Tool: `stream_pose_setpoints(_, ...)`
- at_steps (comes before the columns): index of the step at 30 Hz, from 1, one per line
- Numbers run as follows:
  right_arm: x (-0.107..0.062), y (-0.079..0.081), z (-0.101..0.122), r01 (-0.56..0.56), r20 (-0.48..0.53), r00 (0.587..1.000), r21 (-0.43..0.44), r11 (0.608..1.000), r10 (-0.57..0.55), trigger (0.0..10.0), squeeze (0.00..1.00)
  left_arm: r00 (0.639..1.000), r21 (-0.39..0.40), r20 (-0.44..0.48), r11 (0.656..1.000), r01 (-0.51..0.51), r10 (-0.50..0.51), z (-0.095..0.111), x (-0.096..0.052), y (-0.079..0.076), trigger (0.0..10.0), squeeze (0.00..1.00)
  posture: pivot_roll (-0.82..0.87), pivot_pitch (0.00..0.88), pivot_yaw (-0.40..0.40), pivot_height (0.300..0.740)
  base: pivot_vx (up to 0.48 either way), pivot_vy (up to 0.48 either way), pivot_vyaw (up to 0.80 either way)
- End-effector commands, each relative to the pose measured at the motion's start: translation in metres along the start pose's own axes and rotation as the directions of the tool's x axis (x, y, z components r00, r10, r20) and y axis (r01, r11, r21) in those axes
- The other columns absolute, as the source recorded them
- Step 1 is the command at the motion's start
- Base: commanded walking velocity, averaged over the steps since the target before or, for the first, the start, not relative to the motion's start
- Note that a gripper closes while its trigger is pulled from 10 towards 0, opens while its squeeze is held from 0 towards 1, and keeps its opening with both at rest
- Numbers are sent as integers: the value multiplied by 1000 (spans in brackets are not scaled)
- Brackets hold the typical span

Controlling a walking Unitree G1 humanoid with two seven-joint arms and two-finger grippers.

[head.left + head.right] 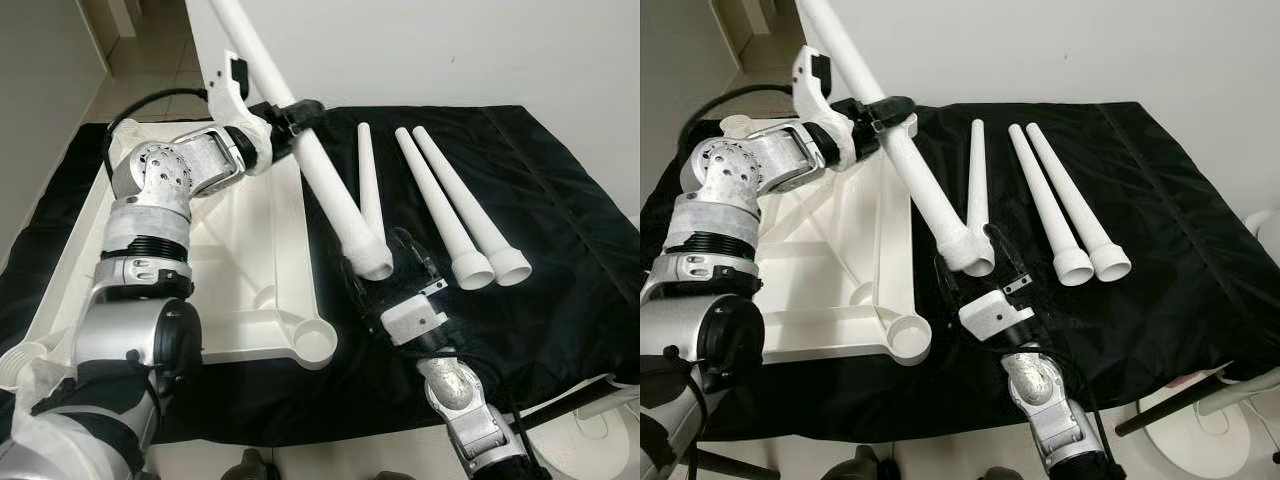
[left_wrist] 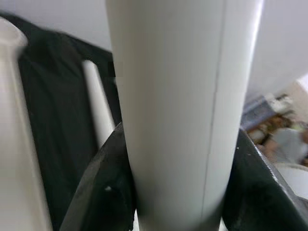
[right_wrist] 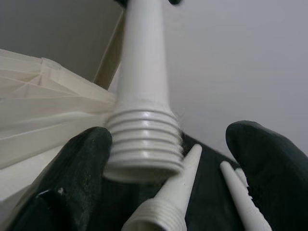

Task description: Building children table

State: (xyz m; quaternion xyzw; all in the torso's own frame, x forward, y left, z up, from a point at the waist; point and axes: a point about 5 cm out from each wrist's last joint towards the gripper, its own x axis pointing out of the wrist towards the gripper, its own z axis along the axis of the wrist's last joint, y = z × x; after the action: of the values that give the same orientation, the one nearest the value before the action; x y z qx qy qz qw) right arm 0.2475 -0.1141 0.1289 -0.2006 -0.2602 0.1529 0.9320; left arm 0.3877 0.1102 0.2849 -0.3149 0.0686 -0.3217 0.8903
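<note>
We are fitting a leg: our left gripper (image 1: 285, 120) clamps the long white tapered plastic leg (image 1: 310, 160) in the air, its threaded end between our spread right gripper (image 1: 395, 270). Next it must reach the upturned white tabletop's round corner socket (image 1: 312, 343).

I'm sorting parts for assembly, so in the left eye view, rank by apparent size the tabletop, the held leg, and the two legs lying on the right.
1. tabletop
2. held leg, nearer the camera, so unsure
3. two legs lying on the right, alike
</note>
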Motion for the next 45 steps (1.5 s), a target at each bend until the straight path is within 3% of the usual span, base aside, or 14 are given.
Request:
stream_pose_setpoints(1, 2, -7, -2, 42, -33, 999, 46, 998, -40, 10000, 0, 998, 78, 33, 995, 54, -57, 8, -2, -4, 10000, 0, -104, 0, 57, 740, 0, 0, 0)
stream_pose_setpoints(7, 13, -8, 0, 30, -72, 997, 143, 989, -20, 10000, 0, 996, 201, 82, 980, 7, -24, 9, -1, -7, 10000, 0, -105, 0, 55, 740, 0, 0, 0)
stream_pose_setpoints(10, 27, -11, 7, 25, -92, 996, 218, 976, -5, 10000, 0, 990, 281, 134, 960, -6, -33, 8, -3, -16, 10000, 0, -108, 0, 54, 740, 0, 0, 0)
stream_pose_setpoints(15, 39, -12, 13, -11, -113, 993, 255, 967, 41, 10000, 0, 982, 366, 183, 930, -29, -41, 6, -4, -27, 10000, 0, -107, 0, 53, 740, 0, 0, 0)
stream_pose_setpoints(17, 45, -7, 20, -102, -127, 981, 308, 946, 147, 10000, 0, 972, 472, 231, 879, -68, -49, 3, -4, -37, 10000, 0, -104, 0, 47, 740, 0, 0, 0)
stream_pose_setpoints(18, 45, -7, 20, -102, -127, 981, 308, 946, 147, 10000, 0, 972, 472, 231, 879, -68, -49, 3, -4, -37, 10000, 0, -104, 0, 47, 740, 0, 0, 0)
stream_pose_setpoints(20, 51, -8, 22, -120, -142, 974, 332, 936, 175, 10000, 0, 963, 542, 259, 836, -83, -72, 0, -3, -47, 10000, 0, -102, 0, 41, 740, 0, 0, 0)
stream_pose_setpoints(24, 53, -9, 23, -111, -151, 974, 338, 935, 171, 10000, 0, 960, 560, 267, 824, -85, -83, -2, -3, -51, 10000, 0, -102, 0, 41, 740, 0, 0, 0)
stream_pose_setpoints(28, 70, -22, 19, -61, -197, 972, 302, 951, 125, 10000, 0, 954, 621, 255, 783, -38, -156, -17, -3, -72, 10000, 0, -98, 0, 36, 740, 0, 0, 0)
stream_pose_setpoints(31, 74, -25, 19, -54, -198, 973, 295, 954, 116, 10000, 0, 953, 630, 250, 776, -26, -171, -20, -3, -75, 10000, 0, -98, 0, 36, 740, 0, 0, 0)
stream_pose_setpoints(36, 95, -34, 17, -43, -238, 965, 263, 964, 108, 10000, 0, 944, 652, 247, 758, 5, -219, -33, -2, -93, 10000, 0, -87, 0, 35, 740, 0, 0, 0)
stream_pose_setpoints(45, 106, -30, 7, -97, -277, 948, 212, 972, 155, 10000, 0, 938, 647, 252, 763, 21, -239, -37, -3, -101, 10000, 0, -78, 0, 32, 740, 0, 0, 0)
